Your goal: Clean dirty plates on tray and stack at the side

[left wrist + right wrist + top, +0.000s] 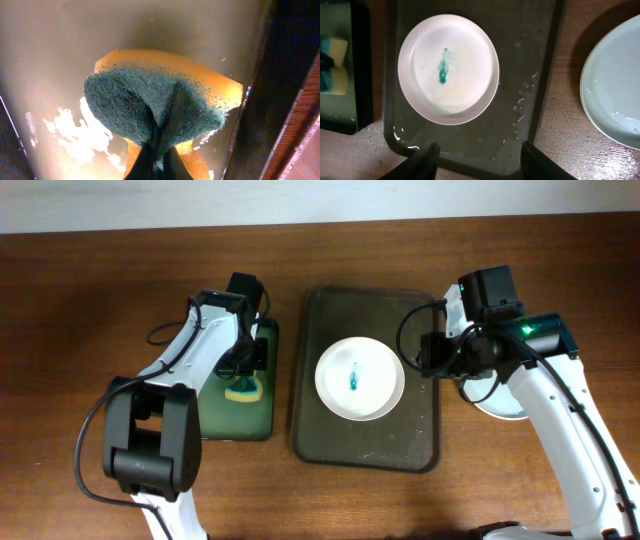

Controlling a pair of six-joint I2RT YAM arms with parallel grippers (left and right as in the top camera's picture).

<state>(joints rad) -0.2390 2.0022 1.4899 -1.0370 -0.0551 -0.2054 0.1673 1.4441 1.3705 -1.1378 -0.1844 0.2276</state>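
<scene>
Centrally on the brown wooden table (pixel 80 280) lies the dark tray (pixel 420 442), long side running away from the robot, its floor wet with scattered droplets (pixel 525 90). Just to its left, close but apart, sits a smaller green tray (pixel 235 422) with a wet floor. One white plate (pixel 378 395) rests flat inside the dark tray, near its middle, clear of the rim all round. A second plate (pixel 615 95) lies on the table just right of the tray, wet and partly hidden under the right arm; whether more lie beneath it I cannot tell. A yellow sponge (pixel 155 100) with a green scouring face sits over the green tray, folded up where it is pinched. The left gripper (pixel 157 152) has its jaws clamped on this sponge, the scouring side bulging out around the fingertips. The right gripper (pixel 480 155) hangs above the tray's right edge, near the plate, its jaws apart with nothing between them. A small teal smear (pixel 355 377) marks the centre of the plate in the tray.
</scene>
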